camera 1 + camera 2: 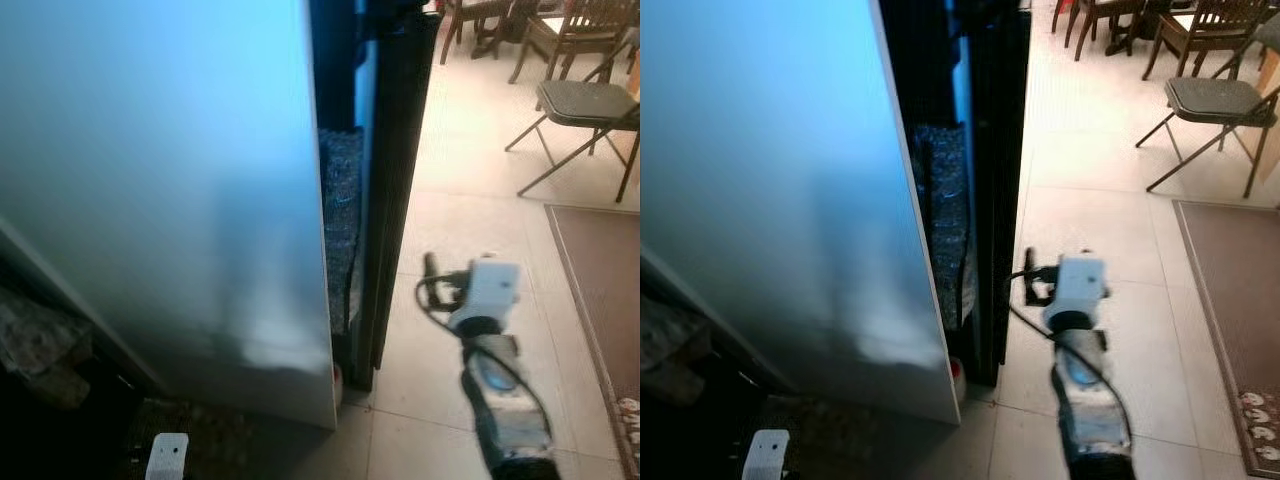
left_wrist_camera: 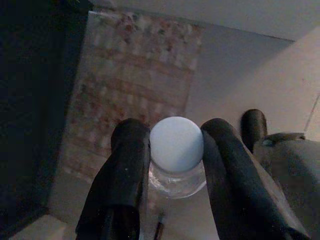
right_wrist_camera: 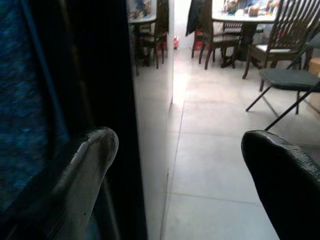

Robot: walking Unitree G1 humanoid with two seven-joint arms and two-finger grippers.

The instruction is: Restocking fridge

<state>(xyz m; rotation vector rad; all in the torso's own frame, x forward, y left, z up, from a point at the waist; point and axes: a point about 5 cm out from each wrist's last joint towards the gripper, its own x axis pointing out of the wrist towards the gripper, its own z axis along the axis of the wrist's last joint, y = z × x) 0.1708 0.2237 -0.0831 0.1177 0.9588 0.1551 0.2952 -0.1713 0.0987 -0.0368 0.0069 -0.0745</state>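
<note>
**Bottle in our left jaws, right arm reaching past the fridge door**

We stand close to the fridge, whose wide pale door [image 1: 170,180] takes up most of our head views. Its far edge swings out toward us, and behind it a dark gap shows a bluish, speckled surface [image 1: 342,200] inside, too dim for us to tell what it is. The fridge's black side [image 1: 395,150] runs down to the tiled floor [image 1: 460,210].

Our left gripper [image 2: 172,165] is closed on a clear bottle [image 2: 176,180] with a pale round cap [image 2: 176,144]. In the left wrist view the two black fingers [image 2: 125,170] press the bottle's neck from either side, just under the cap, so the bottle is held in the air, over a patterned rug [image 2: 135,85] and pale floor. In the left eye view we see only the white wrist housing of that arm, low near the fridge door's bottom corner.

Our right gripper [image 1: 432,280] is stretched forward over the tiles, just beside the fridge's black edge. In the right wrist view its jaws stand wide apart with nothing between them; one finger [image 3: 87,175] lies against the dark fridge side and the other hangs over open floor.

Farther off, a folding chair [image 1: 585,110] stands on the tiles, with wooden dining chairs [image 1: 1200,30] beyond it. A brown mat [image 1: 605,280] lies along the right.
</note>
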